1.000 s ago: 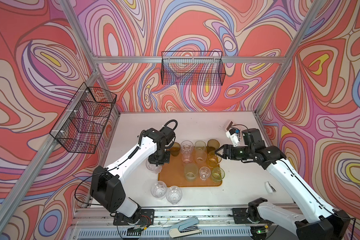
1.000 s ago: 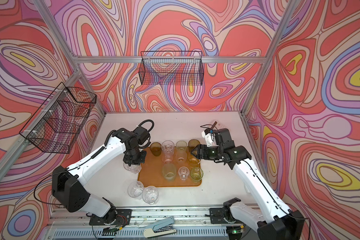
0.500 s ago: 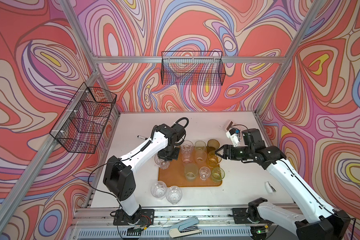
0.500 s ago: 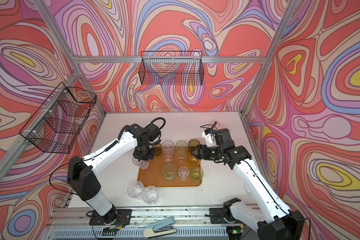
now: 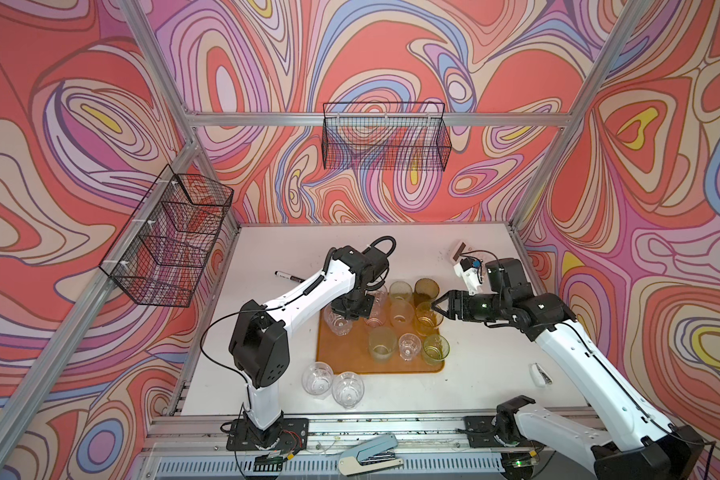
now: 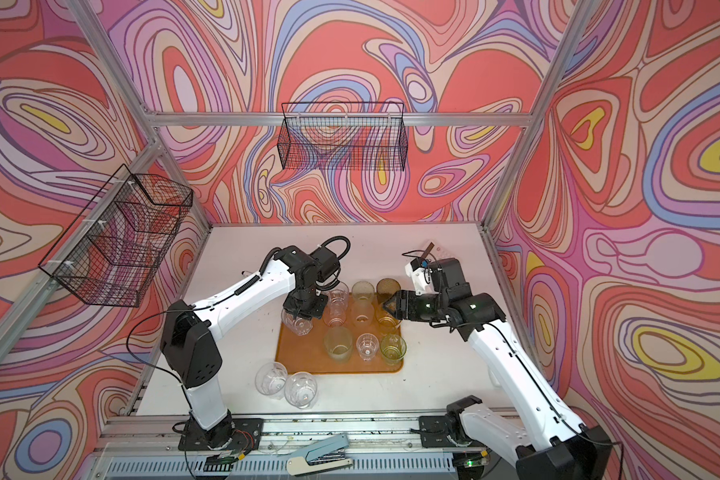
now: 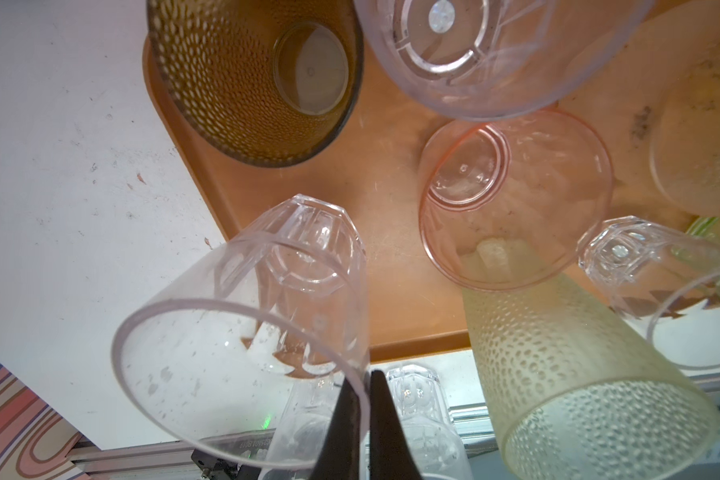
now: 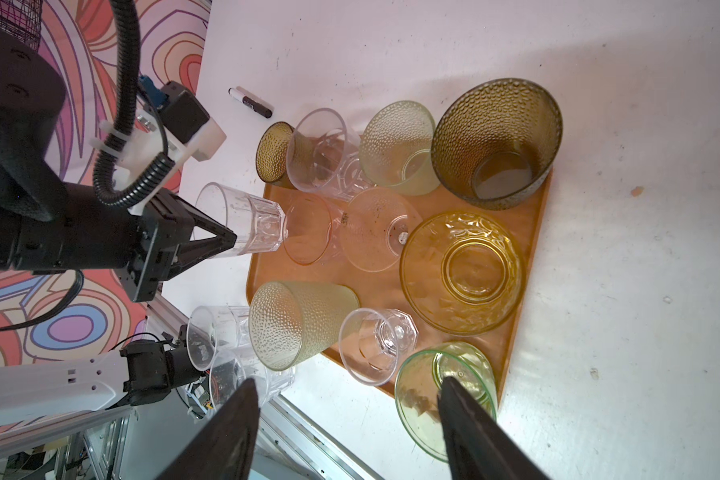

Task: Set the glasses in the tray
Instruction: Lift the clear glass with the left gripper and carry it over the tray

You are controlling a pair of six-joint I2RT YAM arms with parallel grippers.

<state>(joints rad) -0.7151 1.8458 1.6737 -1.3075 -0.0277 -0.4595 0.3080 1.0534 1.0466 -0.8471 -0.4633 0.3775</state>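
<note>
The orange-brown tray (image 5: 341, 357) (image 6: 304, 357) lies mid-table with several glasses standing on it: pale green (image 5: 381, 341), amber (image 5: 427, 318), bright green (image 5: 436, 349), pink (image 7: 516, 199) and olive-brown (image 5: 426, 289). My left gripper (image 5: 347, 309) (image 7: 364, 382) is shut on the rim of a clear faceted glass (image 5: 339, 323) (image 7: 242, 332), which hangs over the tray's left rear part. Two clear glasses (image 5: 317, 380) (image 5: 348, 390) stand on the table in front of the tray. My right gripper (image 5: 435, 307) (image 8: 347, 382) is open and holds nothing, hovering over the tray's right side.
A black marker (image 5: 287, 275) lies on the table behind the left arm. A small white object (image 5: 539, 374) lies at the right. Black wire baskets hang on the back wall (image 5: 385, 141) and the left wall (image 5: 167, 245). A stapler (image 5: 368, 459) rests on the front rail.
My left arm has carried the clear glass rightward, from beside the tray's left edge to over the tray. The right arm has not moved.
</note>
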